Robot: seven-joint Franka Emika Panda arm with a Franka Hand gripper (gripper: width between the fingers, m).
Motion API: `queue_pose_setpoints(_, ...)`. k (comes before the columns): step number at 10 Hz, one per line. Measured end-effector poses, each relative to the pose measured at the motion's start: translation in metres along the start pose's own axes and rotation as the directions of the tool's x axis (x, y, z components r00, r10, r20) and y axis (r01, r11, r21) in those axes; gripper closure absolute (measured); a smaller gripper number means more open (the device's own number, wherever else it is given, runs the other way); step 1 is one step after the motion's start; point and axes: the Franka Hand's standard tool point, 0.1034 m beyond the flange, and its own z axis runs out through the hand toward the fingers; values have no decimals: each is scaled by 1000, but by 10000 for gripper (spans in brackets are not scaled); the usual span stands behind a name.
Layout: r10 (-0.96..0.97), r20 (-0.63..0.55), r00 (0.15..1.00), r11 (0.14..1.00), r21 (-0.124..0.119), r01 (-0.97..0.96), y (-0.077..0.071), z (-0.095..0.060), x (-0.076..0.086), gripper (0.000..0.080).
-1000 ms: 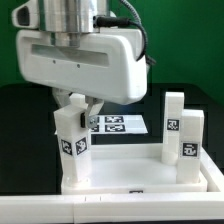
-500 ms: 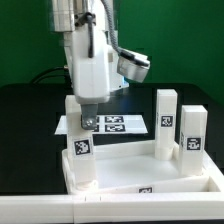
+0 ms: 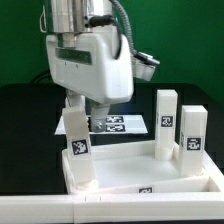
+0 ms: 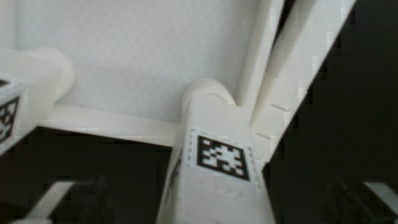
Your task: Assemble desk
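The white tray-like tabletop [image 3: 140, 176] lies rim up at the front. Four white tagged legs stand in its corners: two at the exterior view's left [image 3: 78, 150], one behind the other, and two at its right [image 3: 165, 124] [image 3: 191, 140]. My gripper [image 3: 84, 108] hangs straight over the front left leg, its fingers down around the leg's top. In the wrist view that leg [image 4: 217, 150] runs up the middle. My gripper [image 4: 210, 205] is open, with a dark gap between the leg and each finger [image 4: 54, 200]. The tabletop floor [image 4: 143, 50] shows behind the leg.
The marker board [image 3: 118, 123] lies flat on the black table behind the tabletop. A white ledge [image 3: 40, 208] runs along the front edge. Another leg's tagged corner shows at the wrist view's edge [image 4: 9, 110].
My hand has turned about its vertical axis over the front left leg: broad side on a second ago, narrow side half a second ago, broad side again now. That leg has turned too; the other legs and tabletop stay put.
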Motion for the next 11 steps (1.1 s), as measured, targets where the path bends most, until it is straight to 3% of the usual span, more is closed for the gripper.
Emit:
queue_pose_setpoints(1,-68,0,998,998,-1,68,2,0,1,163)
queue_pose_setpoints(4,-284,-5,959,959,-6,284,2,-1,3,152)
queue_pose_setpoints(5,-497,-21,868,868,-25,496,-1,-7,11,151)
queue_pose_setpoints(7,-732,-24,681,682,-34,731,-7,-13,18,151)
queue_pose_setpoints(8,-724,-33,689,690,-36,723,-7,-13,18,151)
queue_pose_setpoints(9,-710,-33,703,704,-37,709,-6,-12,19,275)
queue_pose_setpoints(10,-710,-33,704,704,-37,709,-6,-12,19,275)
queue_pose_setpoints(11,-692,-33,721,721,-35,692,-6,-12,19,414)
